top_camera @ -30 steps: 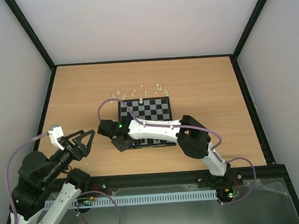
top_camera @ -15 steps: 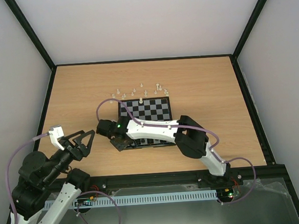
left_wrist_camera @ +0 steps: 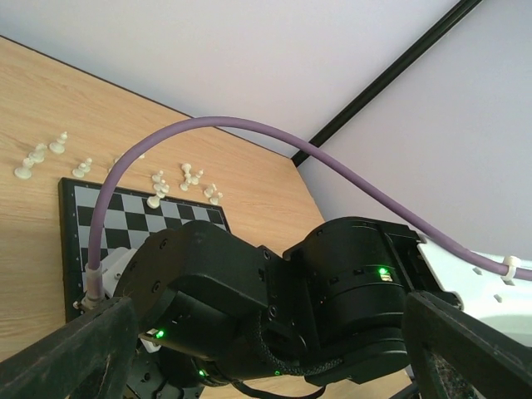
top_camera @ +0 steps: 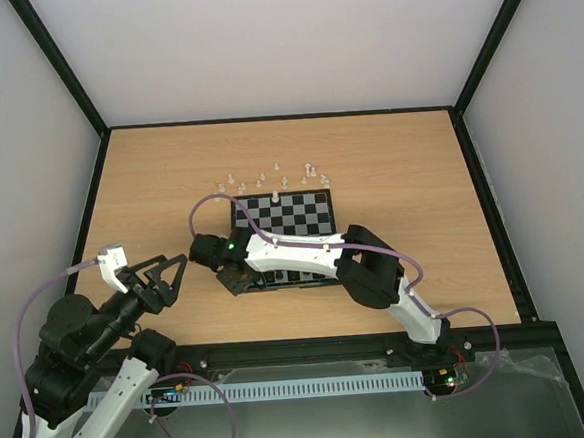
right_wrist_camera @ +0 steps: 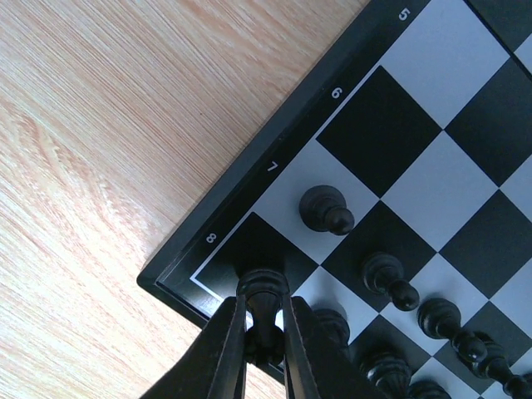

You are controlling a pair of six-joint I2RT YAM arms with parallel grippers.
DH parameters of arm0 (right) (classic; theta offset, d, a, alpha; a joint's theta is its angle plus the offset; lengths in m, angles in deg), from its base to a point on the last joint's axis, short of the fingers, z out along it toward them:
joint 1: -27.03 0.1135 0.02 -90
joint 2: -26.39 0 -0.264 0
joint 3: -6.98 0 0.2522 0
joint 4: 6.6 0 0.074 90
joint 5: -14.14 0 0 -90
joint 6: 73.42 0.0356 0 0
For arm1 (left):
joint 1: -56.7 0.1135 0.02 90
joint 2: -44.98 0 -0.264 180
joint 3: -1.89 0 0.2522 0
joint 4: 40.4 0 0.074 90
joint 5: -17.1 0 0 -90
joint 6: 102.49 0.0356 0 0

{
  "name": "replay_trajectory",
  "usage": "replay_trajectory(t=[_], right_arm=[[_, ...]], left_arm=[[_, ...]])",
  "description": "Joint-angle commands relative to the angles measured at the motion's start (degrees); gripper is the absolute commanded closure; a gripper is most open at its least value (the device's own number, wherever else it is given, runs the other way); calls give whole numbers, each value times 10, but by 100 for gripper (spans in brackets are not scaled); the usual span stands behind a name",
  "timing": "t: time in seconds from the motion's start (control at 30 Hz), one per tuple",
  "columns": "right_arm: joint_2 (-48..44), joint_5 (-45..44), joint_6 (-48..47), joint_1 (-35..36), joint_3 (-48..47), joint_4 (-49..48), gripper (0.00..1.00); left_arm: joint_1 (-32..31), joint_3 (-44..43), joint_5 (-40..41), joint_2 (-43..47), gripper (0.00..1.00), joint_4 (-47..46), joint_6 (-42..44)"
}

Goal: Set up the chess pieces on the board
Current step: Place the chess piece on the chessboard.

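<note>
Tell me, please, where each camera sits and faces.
Top external: above, behind the bases, looking down on the table; both arms show.
Left wrist: on the left arm, facing the right arm's wrist; the open left claw frames it.
Right wrist: facing down at the board corner; the right claw pinches a black piece.
Shared: the board, in all three.

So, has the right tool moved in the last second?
Yes, slightly. In the top view the right tool, shut on a dark piece, has edged left against the left edge of the board.
</note>
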State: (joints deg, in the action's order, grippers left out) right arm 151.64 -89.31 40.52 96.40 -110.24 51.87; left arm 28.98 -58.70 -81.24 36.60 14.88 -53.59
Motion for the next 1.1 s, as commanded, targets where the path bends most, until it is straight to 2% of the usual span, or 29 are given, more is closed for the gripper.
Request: replay_trajectory(t=[0.0, 0.63, 0.8, 1.07], right_arm=[[10, -2, -8, -5, -11, 15, 85], [-8, 14, -10, -5, -7, 5, 79], [-73, 5, 1, -5, 26, -8, 74], [-250, -43, 40, -4, 189, -83, 54]], left_arm=[[-3, 8, 4, 3, 10, -6, 8], [-7, 17, 7, -2, 10, -16, 9], [-7, 10, 5, -15, 10, -21, 15], [-7, 21, -9, -50, 10, -48, 21]])
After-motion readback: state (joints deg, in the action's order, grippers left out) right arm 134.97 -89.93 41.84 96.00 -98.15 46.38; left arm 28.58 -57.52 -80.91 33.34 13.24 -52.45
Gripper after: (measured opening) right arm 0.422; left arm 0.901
